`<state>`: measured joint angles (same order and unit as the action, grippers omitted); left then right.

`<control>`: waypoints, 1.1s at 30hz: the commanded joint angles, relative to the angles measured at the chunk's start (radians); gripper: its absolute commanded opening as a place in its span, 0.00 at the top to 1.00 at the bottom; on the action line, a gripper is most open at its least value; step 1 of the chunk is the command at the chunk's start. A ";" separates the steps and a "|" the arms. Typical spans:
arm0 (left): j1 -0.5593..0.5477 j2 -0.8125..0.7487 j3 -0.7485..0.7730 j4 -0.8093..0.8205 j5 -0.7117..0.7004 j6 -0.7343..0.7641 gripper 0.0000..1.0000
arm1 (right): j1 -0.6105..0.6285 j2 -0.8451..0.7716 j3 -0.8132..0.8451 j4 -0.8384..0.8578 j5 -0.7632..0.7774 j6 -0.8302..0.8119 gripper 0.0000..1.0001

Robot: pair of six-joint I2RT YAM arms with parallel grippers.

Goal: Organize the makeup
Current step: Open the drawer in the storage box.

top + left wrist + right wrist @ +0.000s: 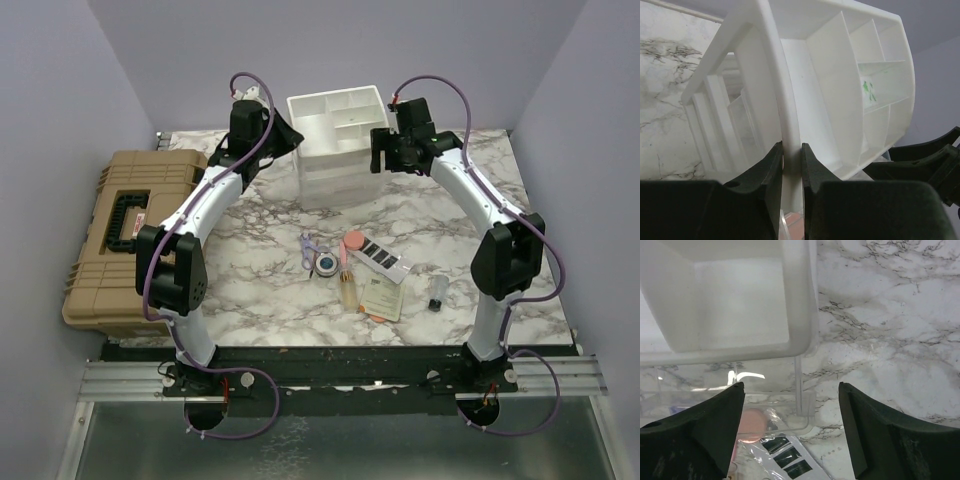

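The makeup lies in a cluster on the marble table: round blue compact (326, 263), pink puff (352, 242), amber bottle (348, 291), black strip palette (381, 258), cream sachet (383, 298) and, apart to the right, the tiny dark vial (437, 297). My left gripper (289, 136) is shut on the left wall of the white organizer (335, 140); in the left wrist view the jaws (791, 162) pinch that wall (790, 115). My right gripper (384, 150) is open and empty above the organizer's right corner (800, 300). The right wrist view shows the puff (752, 422) and palette (790, 460) beyond.
A big tan hard case (125, 235) stands at the table's left edge beside the left arm. A small purple-handled tool (308, 248) lies left of the compact. The organizer has clear drawers below its white top tray (765, 390).
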<state>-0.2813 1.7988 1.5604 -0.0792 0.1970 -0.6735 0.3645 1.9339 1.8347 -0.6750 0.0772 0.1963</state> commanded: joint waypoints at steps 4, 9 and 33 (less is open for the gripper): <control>0.006 0.029 0.035 -0.021 0.034 -0.018 1.00 | -0.004 -0.067 -0.052 -0.058 -0.071 -0.175 0.22; 0.008 0.030 0.035 -0.022 0.031 -0.014 1.00 | -0.004 -0.071 -0.048 -0.027 -0.112 -0.167 0.24; 0.028 0.002 0.038 -0.037 0.060 0.046 0.35 | -0.005 -0.091 0.082 -0.058 -0.071 -0.231 0.15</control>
<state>-0.2634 1.8217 1.5913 -0.1074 0.2474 -0.6601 0.3645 1.9160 1.8820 -0.6987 -0.0010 -0.0166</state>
